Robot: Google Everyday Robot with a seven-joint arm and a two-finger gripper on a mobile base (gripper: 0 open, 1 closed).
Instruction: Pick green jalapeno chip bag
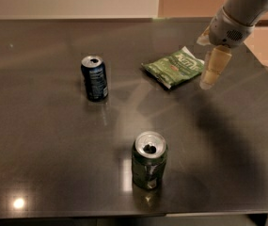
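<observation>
End effector (209, 79) just beside green jalapeno chip bag (173, 68), arm (239, 13) cut off above, gripper open

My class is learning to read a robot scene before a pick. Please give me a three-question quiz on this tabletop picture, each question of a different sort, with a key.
1. True or false: the gripper holds the green jalapeno chip bag up off the table.
2. Which stands nearest the camera? A) blue can B) green can C) chip bag
3. Fill in: in the picture, the gripper hangs by the bag's ___ end.
Key: 1 false; 2 B; 3 right.
</observation>
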